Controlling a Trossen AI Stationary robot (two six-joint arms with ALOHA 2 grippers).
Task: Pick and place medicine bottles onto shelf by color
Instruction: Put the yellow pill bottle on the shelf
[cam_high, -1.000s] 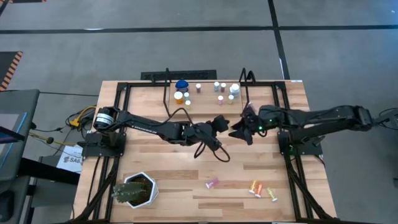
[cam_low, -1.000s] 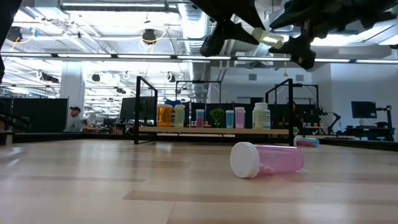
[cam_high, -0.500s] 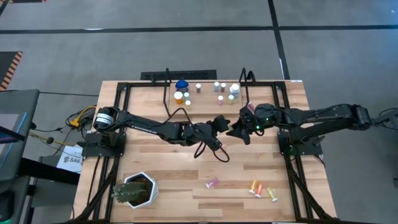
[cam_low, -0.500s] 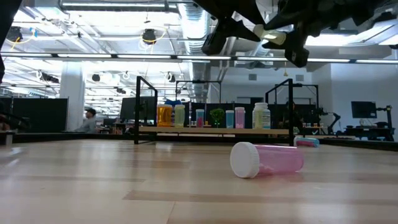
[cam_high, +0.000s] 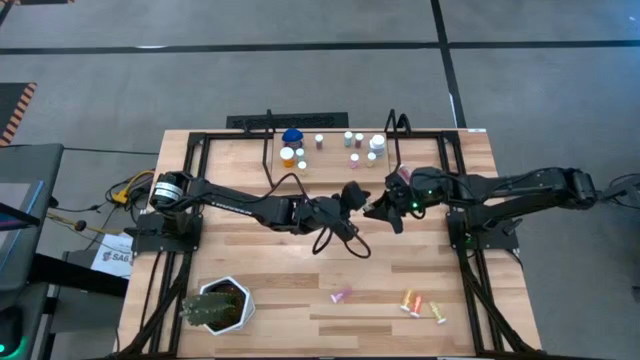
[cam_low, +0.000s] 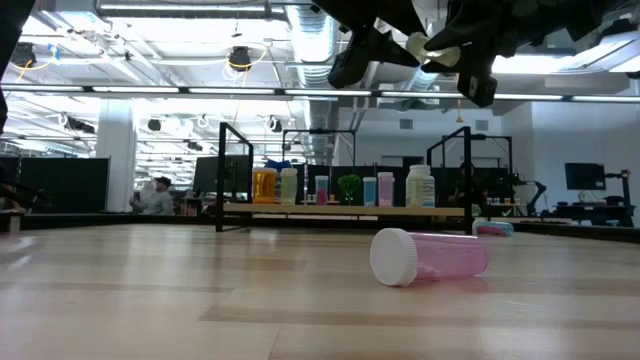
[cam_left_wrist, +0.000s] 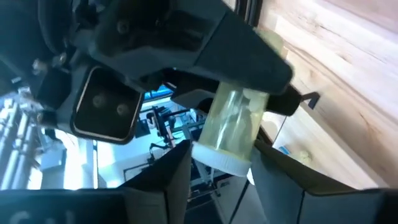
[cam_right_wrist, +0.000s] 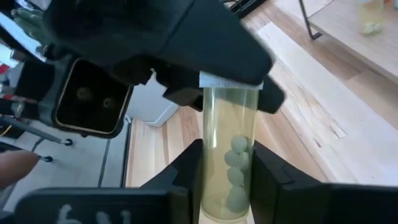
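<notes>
Handing over a yellow pill bottle (cam_right_wrist: 231, 163) in mid-air above the tabletop (cam_high: 250, 250) centre, just near of the shelf (cam_high: 335, 152). Right tool (cam_high: 385, 207) clamped on the clear body; left tool (cam_high: 352, 196) slackening around the white-capped end, jaws parting. Likely handling light, rigid, smooth and slippery, pills shifting inside. Gripping mid-body across the cylinder looking safest, not the cap.

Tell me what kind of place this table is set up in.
Most likely a robotics lab or open industrial workspace. The low view shows exposed ceiling ducts, rows of desks with monitors and a person seated far behind the table.
</notes>
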